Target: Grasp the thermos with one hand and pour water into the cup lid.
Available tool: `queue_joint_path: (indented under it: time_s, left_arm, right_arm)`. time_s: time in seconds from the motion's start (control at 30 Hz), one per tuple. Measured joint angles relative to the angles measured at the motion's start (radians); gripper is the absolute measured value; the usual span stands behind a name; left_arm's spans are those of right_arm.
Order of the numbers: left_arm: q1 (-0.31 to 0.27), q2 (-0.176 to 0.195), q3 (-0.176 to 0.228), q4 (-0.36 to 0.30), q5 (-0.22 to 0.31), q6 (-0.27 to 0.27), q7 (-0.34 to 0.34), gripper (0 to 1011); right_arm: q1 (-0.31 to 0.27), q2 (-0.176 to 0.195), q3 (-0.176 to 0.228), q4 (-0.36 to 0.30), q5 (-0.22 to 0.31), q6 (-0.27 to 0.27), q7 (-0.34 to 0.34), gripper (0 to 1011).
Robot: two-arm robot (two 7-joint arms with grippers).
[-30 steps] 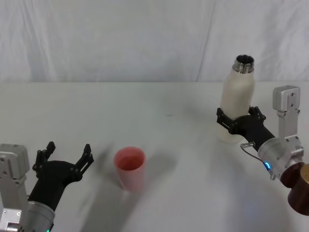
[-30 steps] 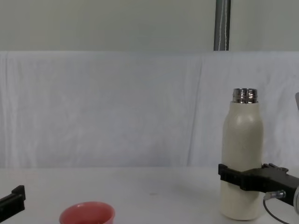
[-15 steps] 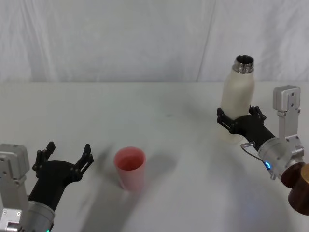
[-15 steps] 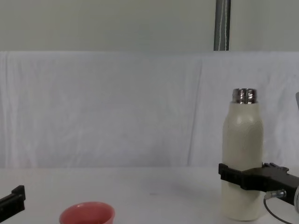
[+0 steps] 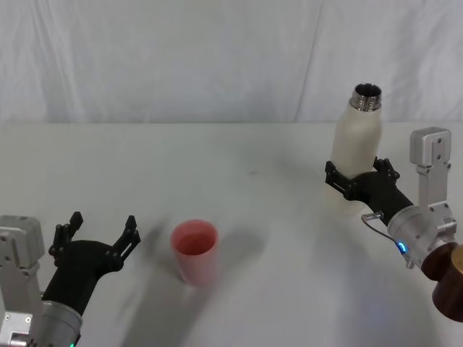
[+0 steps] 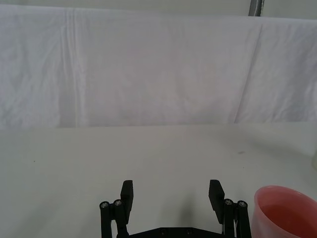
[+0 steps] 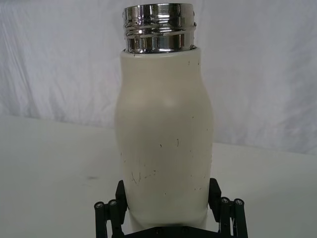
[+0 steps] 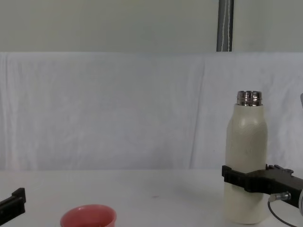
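Observation:
The thermos stands upright at the right of the white table, cream-white with an open steel neck. My right gripper is open around its lower body, one black finger on each side. I cannot tell whether its base touches the table. The pink cup lid stands upright at the front left of centre, well apart from the thermos. My left gripper rests open just left of the cup lid, with nothing between its fingers.
A white cloth backdrop hangs behind the table's far edge, and a steel pole rises above it. A brown cylinder sits by my right arm at the lower right. Bare tabletop lies between cup lid and thermos.
The thermos in my right gripper has shifted very slightly, its neck a touch lower in the head view. The left arm and the cup lid have not moved.

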Motion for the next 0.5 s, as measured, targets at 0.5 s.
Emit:
queue_joint_path:
  time_s: [0.5]
  left_arm:
    - [0.0, 0.0, 0.0, 0.0, 0.0, 0.0, 0.0, 1001]
  right_arm:
    - [-0.071, 0.042, 0.017, -0.127, 0.015, 0.028, 0.007, 1001]
